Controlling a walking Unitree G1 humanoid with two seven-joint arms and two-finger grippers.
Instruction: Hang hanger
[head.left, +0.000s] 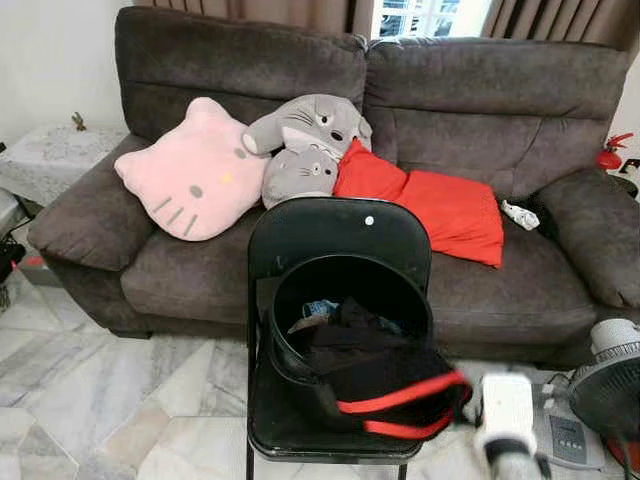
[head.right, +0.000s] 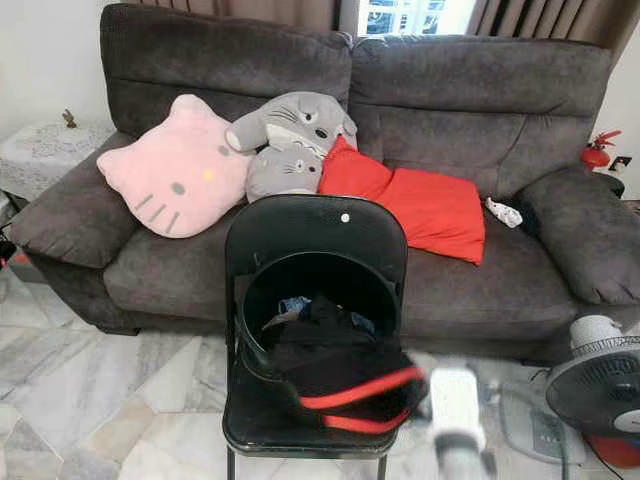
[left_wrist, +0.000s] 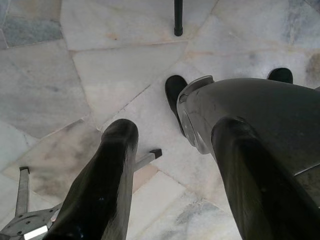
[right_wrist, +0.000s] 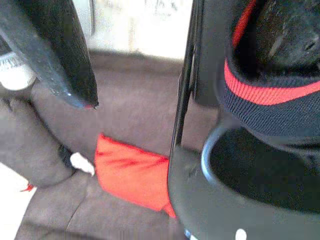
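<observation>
Dk grey-brown sofa (head.left: 500, 110). Pink cat-face cushion (head.left: 195, 170) w/ yellow nose, grey whiskers. Grey plush (head.left: 305, 140). Red cushion (head.left: 440, 205). Black chair (head.left: 340, 235), black bucket (head.left: 300, 300), black garment w/ red trim (head.left: 400, 395). Floor (head.left: 120, 400) pale grey-veined marble.

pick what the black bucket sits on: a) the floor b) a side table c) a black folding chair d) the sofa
c, the bucket rests on the seat of the black chair in front of the sofa, with dark clothes inside it.
</observation>
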